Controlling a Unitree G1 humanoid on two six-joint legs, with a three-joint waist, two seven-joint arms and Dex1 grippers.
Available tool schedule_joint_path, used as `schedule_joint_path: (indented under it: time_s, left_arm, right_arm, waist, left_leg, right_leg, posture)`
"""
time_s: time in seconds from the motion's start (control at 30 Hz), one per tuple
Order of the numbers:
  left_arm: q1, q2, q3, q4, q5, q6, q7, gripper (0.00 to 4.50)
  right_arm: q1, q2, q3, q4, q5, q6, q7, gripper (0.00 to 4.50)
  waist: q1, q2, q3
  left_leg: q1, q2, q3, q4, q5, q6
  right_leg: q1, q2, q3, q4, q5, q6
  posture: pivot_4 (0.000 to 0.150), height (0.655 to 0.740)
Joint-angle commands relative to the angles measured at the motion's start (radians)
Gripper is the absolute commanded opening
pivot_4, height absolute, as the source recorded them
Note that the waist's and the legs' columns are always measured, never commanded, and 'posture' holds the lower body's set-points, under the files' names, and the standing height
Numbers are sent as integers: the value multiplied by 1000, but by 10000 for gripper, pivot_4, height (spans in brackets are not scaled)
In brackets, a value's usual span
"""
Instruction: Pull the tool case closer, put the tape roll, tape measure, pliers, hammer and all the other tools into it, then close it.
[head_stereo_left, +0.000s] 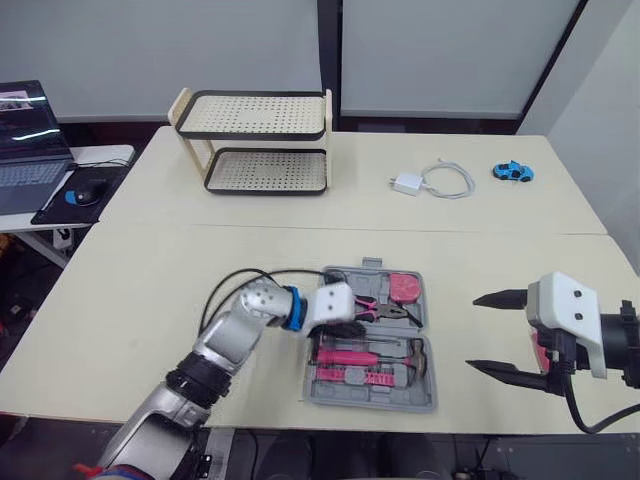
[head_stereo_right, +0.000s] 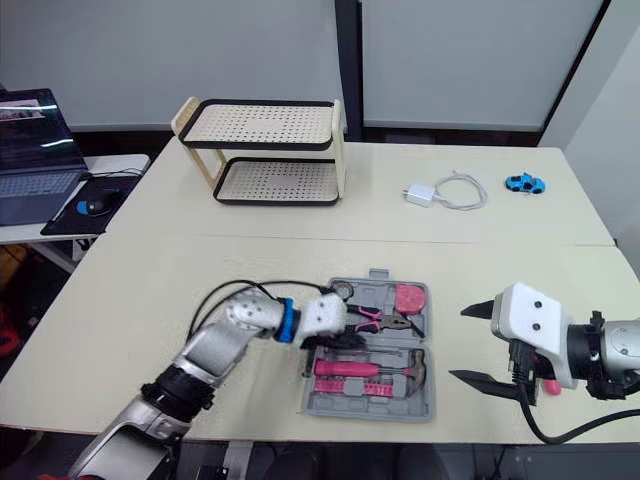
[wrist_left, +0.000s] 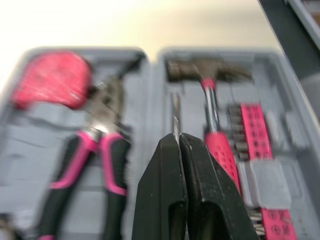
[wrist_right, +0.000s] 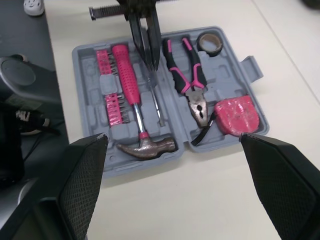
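The grey tool case (head_stereo_left: 424, 396) lies open near the table's front edge. Inside it are a pink-handled hammer (wrist_right: 131, 90), pliers (wrist_right: 192, 82), a pink tape measure (wrist_right: 236, 114), a dark tape roll (wrist_right: 209, 42) and pink bit strips (wrist_right: 114, 102). My left gripper (wrist_left: 177, 136) hangs over the case's middle, near the hinge. It is shut on a thin screwdriver shaft (wrist_right: 154, 102), which runs alongside the hammer. My right gripper (head_stereo_left: 472, 332) stands open just right of the case, a little above the table, with nothing between its fingers.
A two-tier rack (head_stereo_left: 260, 140) stands at the back left. A white charger with cable (head_stereo_left: 430, 182) and a blue toy car (head_stereo_left: 512, 171) lie at the back right. A laptop (head_stereo_left: 25, 140) and mouse (head_stereo_left: 85, 190) sit on a side desk to the left.
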Motion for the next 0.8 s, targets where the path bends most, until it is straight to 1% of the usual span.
schedule_joint_path:
  time_s: [0.03, 0.1, 0.17, 0.27, 0.3, 0.37, 0.4, 0.53, 0.57, 0.63, 0.67, 0.73, 0.77, 0.8]
  left_arm:
    - [50, 95, 164, -128, -124, 48, -19, 555]
    - [99, 183, 250, -141, -157, 39, -42, 555]
    - [144, 244, 317, -134, -176, 29, -40, 555]
    - [231, 340, 425, -89, -178, 6, -33, 555]
    - [274, 375, 472, -72, -184, 2, -40, 2275]
    - [348, 417, 539, -53, -201, -14, -50, 6369]
    - [390, 432, 578, -41, -210, -24, -54, 9216]
    - [554, 475, 697, 28, -203, -117, -83, 22016]
    - [590, 482, 721, 38, -205, -134, -93, 25875]
    - [625, 487, 743, 43, -214, -148, -96, 32590]
    - [636, 487, 750, 45, -219, -148, -93, 35119]
    - [661, 495, 771, 69, -214, -168, -97, 42132]
    - [670, 503, 779, 85, -207, -188, -103, 44585]
    - [674, 510, 783, 96, -203, -201, -106, 44585]
  right_arm:
    - [-20, 40, -4, 23, -65, -99, -39, 45000]
    - [7, 55, -23, 49, -111, -154, -30, 45000]
    - [52, 58, -58, 81, -134, -188, 9, 45000]
    - [139, 51, -157, 176, -174, -251, 100, 45000]
    - [171, 44, -203, 229, -192, -279, 145, 45000]
    - [218, 29, -264, 328, -231, -349, 216, 45000]
    - [235, 20, -290, 383, -249, -383, 248, 45000]
    - [278, -29, -340, 601, -324, -538, 358, 45000]
    - [283, -41, -346, 647, -335, -569, 383, 45000]
    - [279, -57, -344, 710, -345, -615, 411, 45000]
    - [272, -64, -339, 740, -350, -637, 421, 45000]
    - [256, -90, -322, 807, -367, -686, 443, 45000]
    - [241, -104, -310, 838, -373, -704, 447, 45000]
    - [226, -116, -298, 866, -379, -724, 449, 45000]
  waist:
    - [-8, 0, 0]
    - [-15, 0, 0]
    - [-19, 1, 0]
    - [-16, 1, 0]
    - [-16, 0, 1]
    - [-17, 0, 1]
    - [-17, 1, 1]
    - [-20, 1, 1]
    - [-20, 1, 1]
    - [-21, 2, 2]
    - [-21, 2, 2]
    - [-20, 3, 2]
    - [-21, 3, 2]
    - [-22, 4, 3]
  left_leg:
    - [0, 0, 0, 0, 0, 0]
    - [1, 1, -1, -2, 0, 0]
    - [1, 1, -1, -2, 0, 0]
    - [1, 1, -1, -2, 0, 0]
    - [1, 0, -1, -2, 0, 0]
    - [1, 1, -1, -2, 0, 0]
    - [1, 1, 0, -2, 0, 0]
    - [1, 1, 1, -3, 0, 1]
    - [2, 2, 2, -3, 0, 1]
    - [2, 2, 3, -4, 0, 1]
    - [2, 2, 4, -4, 0, 1]
    - [2, 2, 3, -3, 0, 1]
    - [2, 2, 4, -3, 0, 1]
    - [2, 2, 5, -3, 0, 1]
  right_leg:
    - [0, 0, 0, 0, 0, 0]
    - [0, 0, 0, 0, 0, 0]
    - [-1, 0, 0, 0, 0, 0]
    - [0, -1, 1, 0, 0, 0]
    - [0, -1, 1, -1, 0, 0]
    - [0, -1, 1, -1, 0, 0]
    - [0, -1, 1, -1, 0, 0]
    - [0, -1, 2, -1, 0, 0]
    - [0, -1, 2, -1, 0, -1]
    - [0, -1, 2, -1, -1, -1]
    - [0, -1, 2, -1, -1, -1]
    - [0, -1, 1, -1, -1, -1]
    - [0, -1, 2, -1, -1, -1]
    - [0, -1, 3, -1, -1, -1]
  posture:
    - [1500, 7400]
    - [1500, 7400]
    - [1500, 7400]
    - [1500, 7400]
    - [1500, 7400]
    - [1500, 7400]
    - [1500, 7400]
    - [1500, 7400]
    - [1500, 7400]
    - [1500, 7400]
    - [1500, 7400]
    - [1500, 7400]
    - [1500, 7400]
    - [1500, 7400]
